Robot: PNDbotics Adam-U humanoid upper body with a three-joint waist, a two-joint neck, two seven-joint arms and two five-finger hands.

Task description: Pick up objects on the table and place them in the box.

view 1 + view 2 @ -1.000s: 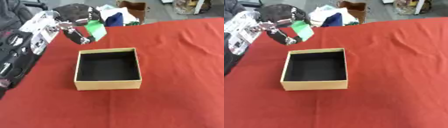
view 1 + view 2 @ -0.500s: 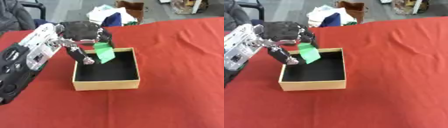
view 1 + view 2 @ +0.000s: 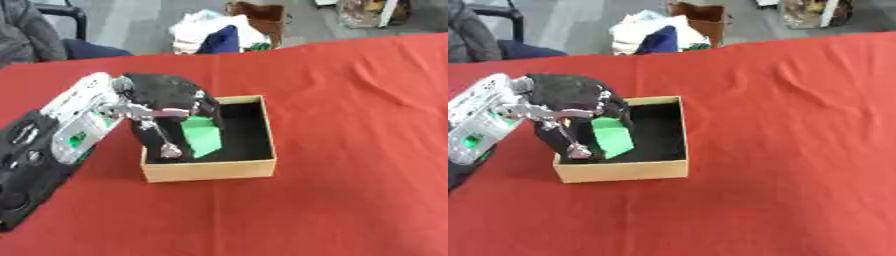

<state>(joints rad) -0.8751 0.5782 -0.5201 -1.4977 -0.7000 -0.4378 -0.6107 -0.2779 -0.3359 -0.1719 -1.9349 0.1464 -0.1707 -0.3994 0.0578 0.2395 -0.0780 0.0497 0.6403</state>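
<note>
A tan cardboard box [image 3: 213,170] with a black inside stands on the red table. My left hand [image 3: 164,102] hangs over the box's left half, its fingers and thumb curled round a flat green object [image 3: 203,137]. The green object is tilted and sits low inside the box, between the thumb and the fingers. Whether it touches the box floor I cannot tell. My right hand shows in neither view.
The red cloth [image 3: 350,125] spreads wide to the right and front of the box. Beyond the far table edge lie a heap of white and dark blue fabric [image 3: 216,36] and a brown bag [image 3: 262,13]. A seated person's dark clothing [image 3: 31,35] shows at the far left.
My left hand has carried the green object from behind the box's far left corner to over the box and down into it. The picture has also shifted.
</note>
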